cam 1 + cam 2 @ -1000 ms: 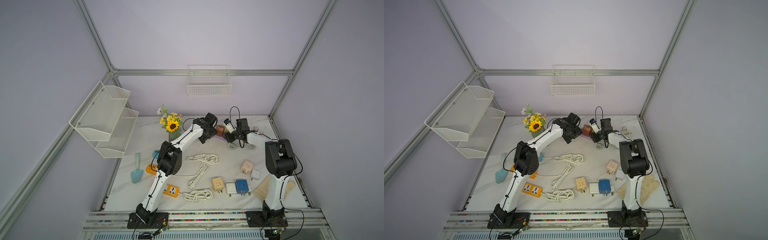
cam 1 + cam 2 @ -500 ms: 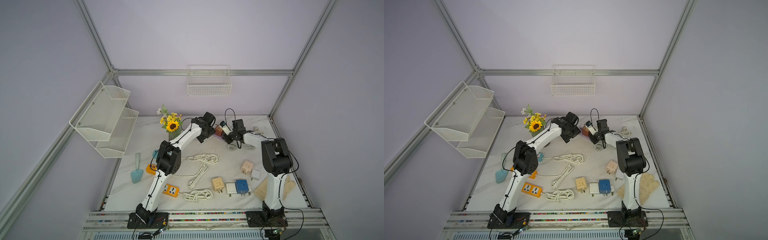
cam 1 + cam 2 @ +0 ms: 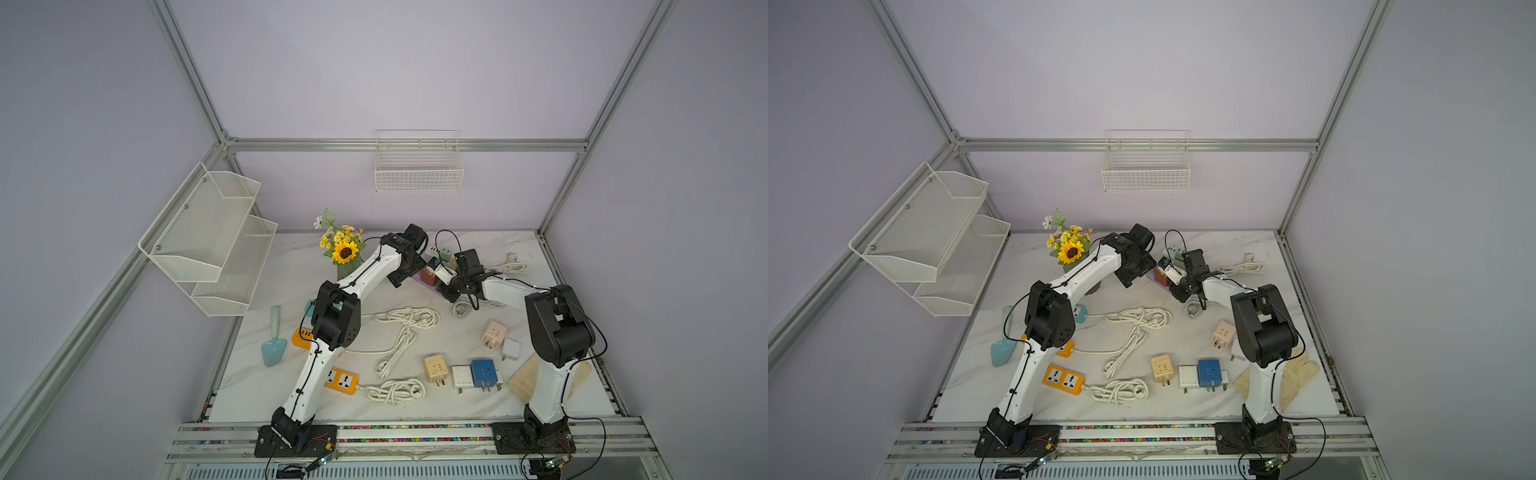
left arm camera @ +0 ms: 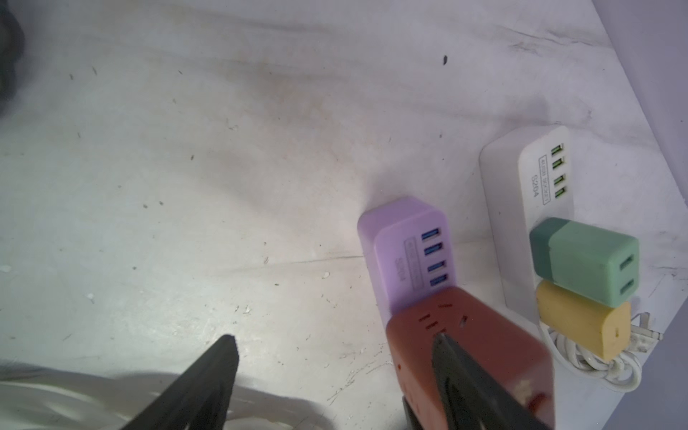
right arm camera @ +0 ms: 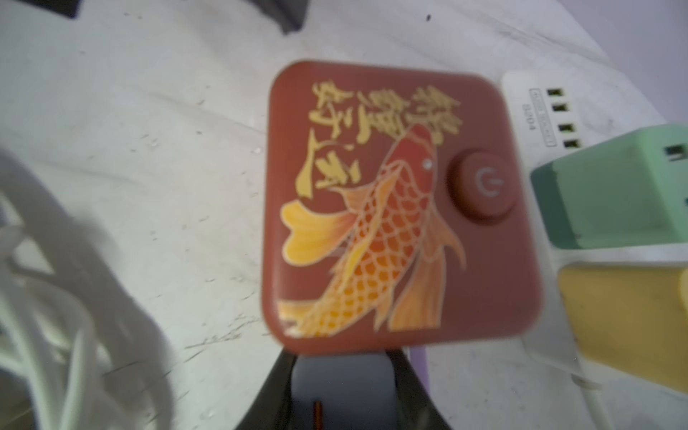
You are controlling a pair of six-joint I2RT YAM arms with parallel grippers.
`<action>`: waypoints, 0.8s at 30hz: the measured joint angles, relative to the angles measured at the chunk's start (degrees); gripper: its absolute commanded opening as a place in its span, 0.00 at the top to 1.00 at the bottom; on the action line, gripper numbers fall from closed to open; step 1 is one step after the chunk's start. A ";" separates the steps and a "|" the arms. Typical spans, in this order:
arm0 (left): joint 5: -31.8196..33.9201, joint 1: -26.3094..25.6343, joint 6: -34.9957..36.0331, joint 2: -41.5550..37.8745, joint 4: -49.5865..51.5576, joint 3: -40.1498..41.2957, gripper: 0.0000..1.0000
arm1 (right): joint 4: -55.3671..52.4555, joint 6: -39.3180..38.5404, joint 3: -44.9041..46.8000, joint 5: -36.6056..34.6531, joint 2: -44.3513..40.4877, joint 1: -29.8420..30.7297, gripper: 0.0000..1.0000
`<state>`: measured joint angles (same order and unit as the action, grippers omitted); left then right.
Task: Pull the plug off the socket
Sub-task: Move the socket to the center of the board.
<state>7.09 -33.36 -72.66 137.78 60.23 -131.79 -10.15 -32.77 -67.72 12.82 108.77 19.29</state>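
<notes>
A red cube socket [image 5: 391, 208] with a gold fish print stands on a purple power strip [image 4: 402, 245] at the back of the table. A grey-white plug [image 5: 342, 391] lies against the cube's side, and my right gripper [image 5: 342, 357] is shut on it. The cube hides whether its pins sit in the socket. In both top views my right wrist camera shows tilted beside the red cube [image 3: 427, 276]. My left gripper [image 4: 334, 337] is open. One finger [image 4: 458, 372] is over the cube and the other finger [image 4: 219, 372] is over bare table.
A white power strip [image 4: 502, 208] with a green adapter [image 4: 584, 257] and a yellow adapter [image 4: 580, 320] lies just behind the cube. A flower vase [image 3: 343, 249] stands at the back left. White cable coils [image 3: 407, 318], orange strips [image 3: 341, 380] and several loose adapters [image 3: 482, 370] lie nearer the front.
My right gripper has moved a little left towards the red cube and shut on the plug. My left gripper has opened wider.
</notes>
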 measured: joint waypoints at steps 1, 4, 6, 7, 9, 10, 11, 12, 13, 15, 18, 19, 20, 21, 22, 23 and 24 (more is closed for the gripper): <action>0.31 0.11 -0.33 0.00 0.31 0.00 0.15 | -0.24 -0.02 1.29 0.39 -1.18 0.61 0.76; 0.81 0.24 -1.86 -0.02 0.70 0.00 0.15 | -0.74 -0.04 4.72 1.73 -4.52 2.45 0.76; 0.85 0.24 -3.04 -0.02 0.85 0.00 0.16 | -0.79 -0.02 6.73 2.21 -6.56 3.43 0.76; 0.81 0.24 -3.58 -0.02 0.83 0.00 0.16 | -0.81 0.02 7.74 2.27 -7.50 3.82 0.76; 0.55 0.24 -4.85 0.00 0.85 0.00 0.16 | -0.83 0.17 9.27 2.49 -8.98 4.50 0.76; 0.35 0.24 -5.68 0.00 0.79 0.20 0.16 | -0.76 0.31 9.88 2.60 -9.44 4.72 0.76; 0.13 0.24 -6.12 0.00 0.74 0.46 0.17 | -0.68 0.37 10.34 2.69 -9.70 4.87 0.76; -0.09 0.24 -6.82 -0.02 0.68 0.94 0.17 | -0.55 0.50 10.80 2.75 -9.90 4.94 0.76; -0.31 0.24 -7.61 -0.20 0.48 2.08 0.18 | -0.44 0.59 11.10 2.80 -10.01 4.98 0.76; -0.50 0.22 -9.22 -0.55 0.74 4.72 0.19 | -0.09 0.72 11.52 3.04 -10.01 5.01 0.76; -0.50 0.20 -10.91 -0.57 1.29 7.61 0.21 | 0.07 0.74 11.72 3.30 -10.01 5.11 0.76; -0.50 0.20 -11.41 -0.57 1.57 8.00 0.21 | 0.13 0.74 11.80 3.30 -10.01 5.18 0.76; -0.63 0.20 -11.89 -0.57 1.75 8.11 0.22 | 0.20 0.72 11.89 3.30 -10.01 5.22 0.76; -0.87 0.20 -12.28 -0.57 1.75 8.20 0.23 | 0.33 0.74 12.02 3.34 -10.01 5.27 0.76; -1.18 0.20 -12.79 -0.57 1.68 8.20 0.24 | 0.37 0.72 12.15 3.37 -10.01 5.31 0.76; -1.42 0.13 -13.35 -0.57 1.55 8.20 0.24 | 0.42 0.74 12.26 3.37 -10.01 5.38 0.76; -1.81 -0.02 -13.73 -0.57 1.51 8.37 0.25 | 0.55 0.74 12.39 3.37 -10.01 5.44 0.76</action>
<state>5.28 -33.39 -86.39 137.21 61.73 -123.42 -9.61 -32.03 -55.33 16.19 98.76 24.73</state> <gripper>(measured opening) 0.761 0.336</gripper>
